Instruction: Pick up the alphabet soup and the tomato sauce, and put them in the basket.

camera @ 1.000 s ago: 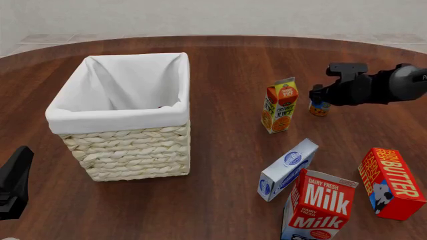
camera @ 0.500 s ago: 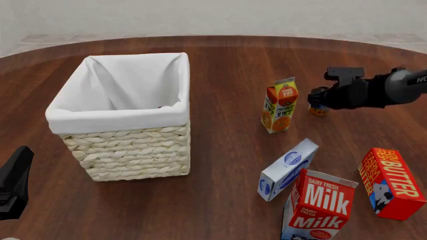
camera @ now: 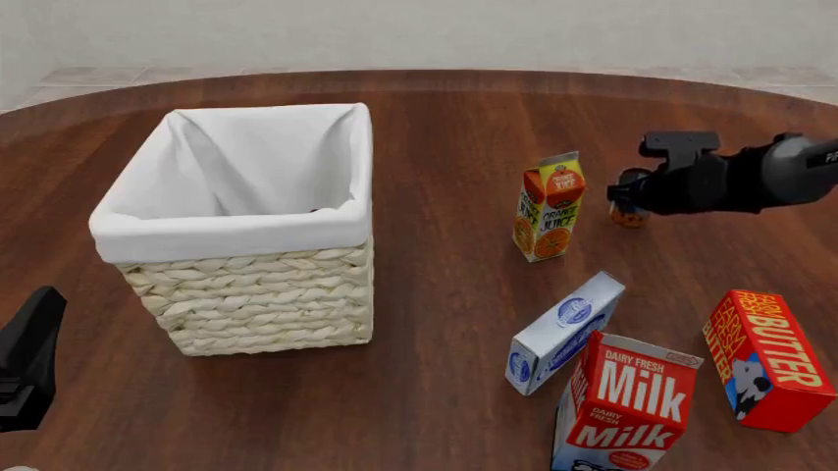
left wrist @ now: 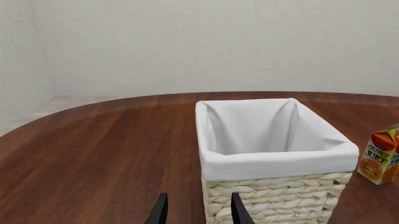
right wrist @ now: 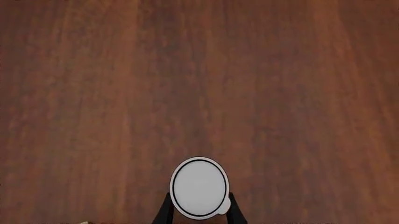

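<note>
The right arm reaches in from three o'clock of the front view, its right gripper set over a small can that stands upright on the table at about two o'clock. Seen from the wrist, the fingers sit on either side of the can's pale round lid, right at its rim, though I cannot tell whether they press it. Its label is too hidden to read, so which of the two cans it is stays unclear. The basket stands at about nine o'clock, well apart from the can, its white lining showing nothing clear inside. Between them is an orange juice carton, just beside the can. Nearer, around five o'clock, lie a blue-and-white carton, a milk carton and a butter box. The left gripper hangs low at eight o'clock, its fingers apart and holding nothing, near the basket's wicker wall.
</note>
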Controlling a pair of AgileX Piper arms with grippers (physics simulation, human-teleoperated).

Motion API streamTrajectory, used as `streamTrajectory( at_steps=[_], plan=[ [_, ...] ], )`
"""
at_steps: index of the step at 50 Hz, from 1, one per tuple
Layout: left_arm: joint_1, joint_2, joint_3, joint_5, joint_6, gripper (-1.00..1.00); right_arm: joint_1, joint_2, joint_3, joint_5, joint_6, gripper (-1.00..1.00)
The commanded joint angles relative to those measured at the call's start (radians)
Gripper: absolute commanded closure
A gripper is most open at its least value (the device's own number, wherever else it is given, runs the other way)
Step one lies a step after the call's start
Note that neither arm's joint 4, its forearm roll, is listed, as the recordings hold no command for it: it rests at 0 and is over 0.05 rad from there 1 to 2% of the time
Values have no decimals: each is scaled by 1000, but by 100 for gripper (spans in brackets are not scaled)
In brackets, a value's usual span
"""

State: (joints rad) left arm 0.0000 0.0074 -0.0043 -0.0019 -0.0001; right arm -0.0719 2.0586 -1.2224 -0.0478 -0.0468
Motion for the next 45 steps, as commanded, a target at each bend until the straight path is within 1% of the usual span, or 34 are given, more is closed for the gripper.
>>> streamTrajectory(
  at_steps=[1, 12, 15, 40, 45],
  plan=[
    [0, 0, 0, 0, 0, -100, 1, -27, -10, 9, 15, 100],
    [0, 0, 0, 0, 0, -100, -3, -55, -20, 28, 12, 100],
    [0, 0, 0, 0, 0, -100, -7, -76, -11, 29, -8, 100],
    [0, 0, 0, 0, 0, -100, 5, -163, 17, 43, -5, 100],
    [0, 0, 0, 0, 0, -100, 5, -180, 25, 43, -14, 100]
  ],
)
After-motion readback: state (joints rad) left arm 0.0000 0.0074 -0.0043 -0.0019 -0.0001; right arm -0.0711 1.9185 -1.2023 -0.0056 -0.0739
